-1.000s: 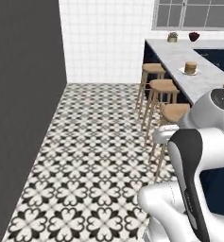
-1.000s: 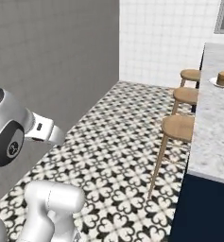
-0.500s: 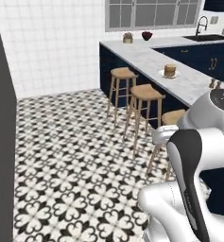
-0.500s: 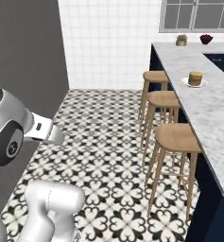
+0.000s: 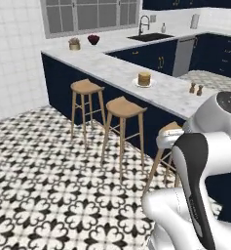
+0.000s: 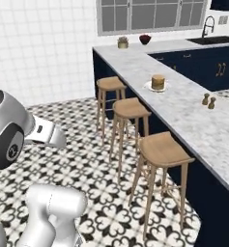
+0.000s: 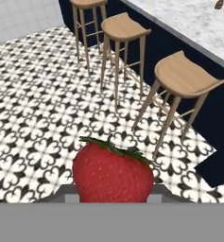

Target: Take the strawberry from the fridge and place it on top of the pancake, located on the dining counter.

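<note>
In the hand view the strawberry (image 7: pixel 113 172) sits low in the centre of the frame, red with a green leafy cap on top, its lower part cut by the bottom edge; the gripper (image 7: pixel 113 196) has its jaws partly closed on the fruit, one on either side, with just the grey tops of the fingers (image 7: pixel 66 193) peeking out beside it at the bottom. Beyond the fruit lies the black-and-white patterned floor (image 7: pixel 42 108), and three wooden bar stools (image 7: pixel 186 78) line up from the right of the frame toward the upper left, along the navy base of the dining counter (image 7: pixel 198 21), whose marble top fills the upper right corner. In the left base view the pancake (image 5: pixel 144 78) stands on its white plate (image 5: pixel 144 84) on the marble top, right of centre in the upper half of the frame, with the small brown shakers (image 5: pixel 195 89) further right along the same surface. In the right base view the stack appears at the upper right of centre, on the counter beside the row of stools, the shakers lower and to its right. At the far end of the counter, near the window (image 6: pixel 150 14) at the top of the frame, sit a small pot (image 6: pixel 122 43) and a dark bowl (image 6: pixel 145 38), well apart from the pancake.
</note>
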